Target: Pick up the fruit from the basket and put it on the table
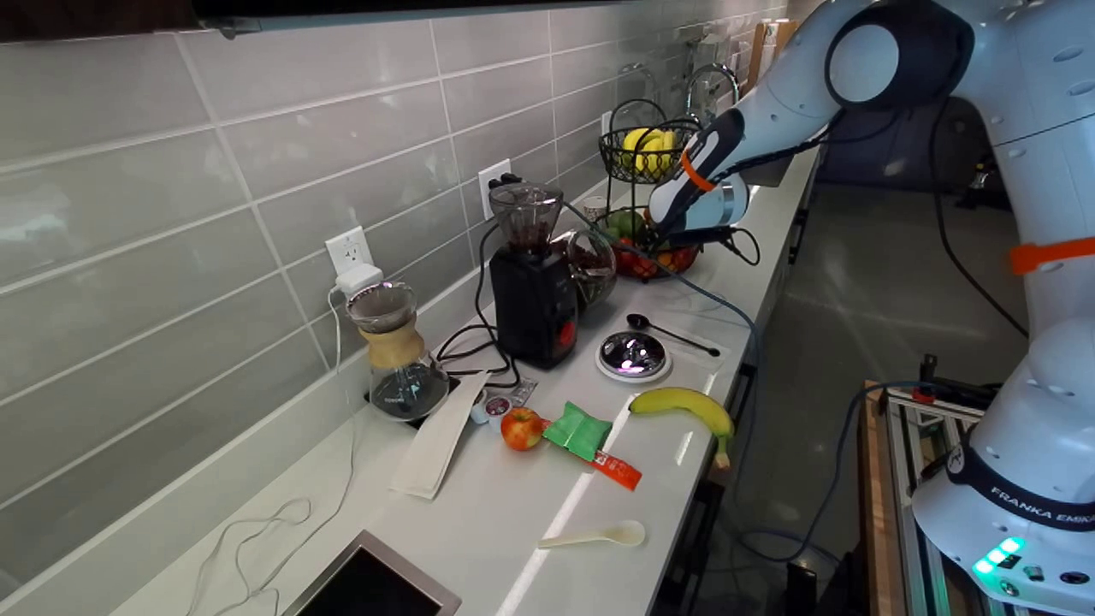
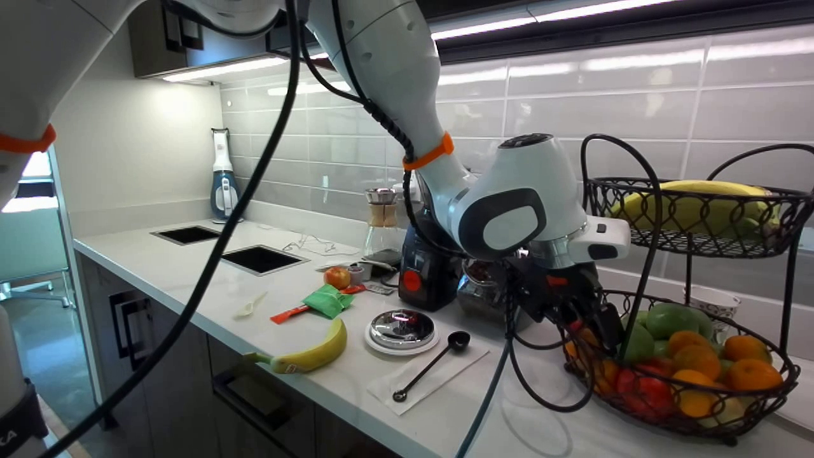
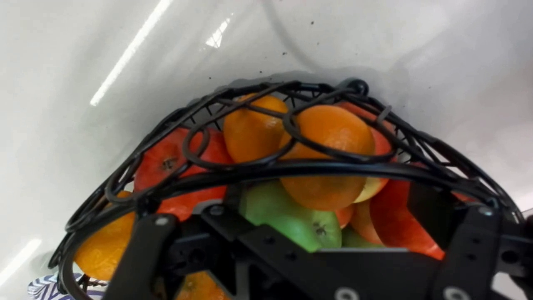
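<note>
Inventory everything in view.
counter: 1, white, wallside
basket: 1, black, counter
oranges: several, orange, lower tier
other fruit: several, red/green, lower tier
bananas: several, yellow, upper tier
loose banana: 1, yellow, counter edge
packets: 2, green/red, counter
apple: 1, reddish, by packets
grinder: 1, black, wallside
jar: 1, clear, by grinder
carafe: 1, clear, wallside
paper: 1, white, by carafe
disc: 1, silver, counter
scoop: 1, black, by disc
spoon: 1, pale, counter
cup: 1, white, wallside
vacuum: 1, white/blue, corner
arm: 1, white, overhead
fingers: 2, black, at lower tier
</note>
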